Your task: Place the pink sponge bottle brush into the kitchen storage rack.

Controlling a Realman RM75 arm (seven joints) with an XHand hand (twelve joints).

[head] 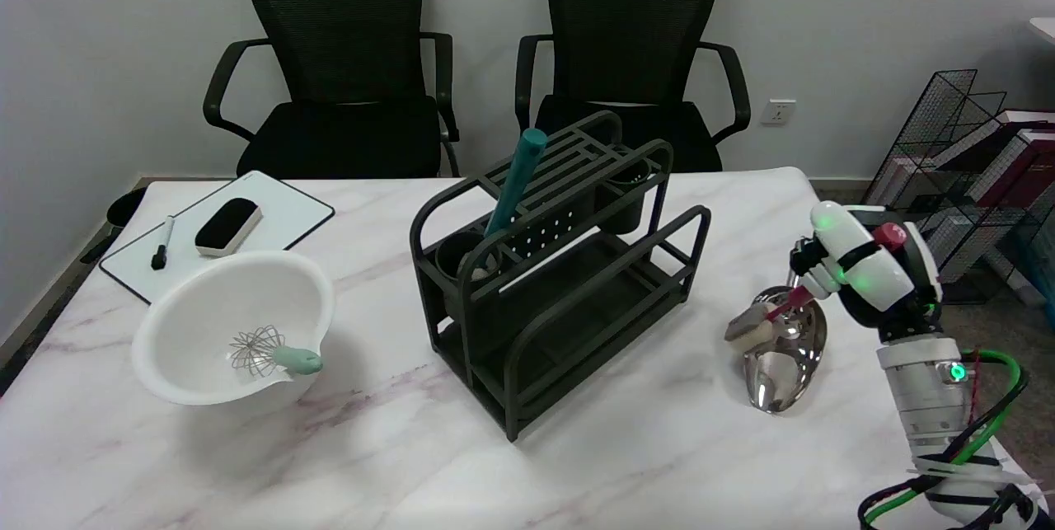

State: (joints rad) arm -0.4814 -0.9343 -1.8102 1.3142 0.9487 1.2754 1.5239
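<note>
1. One working hand, the right hand [812, 266], shows at the right side of the table [626, 447]; it grips the pink handle of the pink sponge bottle brush [762, 320], though the fingers are mostly hidden behind the white wrist, so the exact hold is hard to read.
2. That brush slants down and to the left from the hand, its pale sponge head over the left rim of a shiny metal scoop [783, 361] that lies on the table; whether the sponge touches the scoop I cannot tell.
3. Well to the left of the brush, at the table's middle, stands the dark kitchen storage rack [560, 299], set at an angle, with one lower shelf and round cups along its top.
4. From the rack's left cup a teal-handled utensil [515, 180] leans up and to the right.
5. Near the left edge sits a white mixing bowl [206, 307], tilted, with a small whisk [272, 353] with a mint-green handle lying inside it.
6. Farther back on the left lies a whiteboard [280, 221] carrying a black eraser [228, 226] and a marker [162, 242].
7. Two black office chairs [346, 60] stand beyond the table's far edge.
</note>
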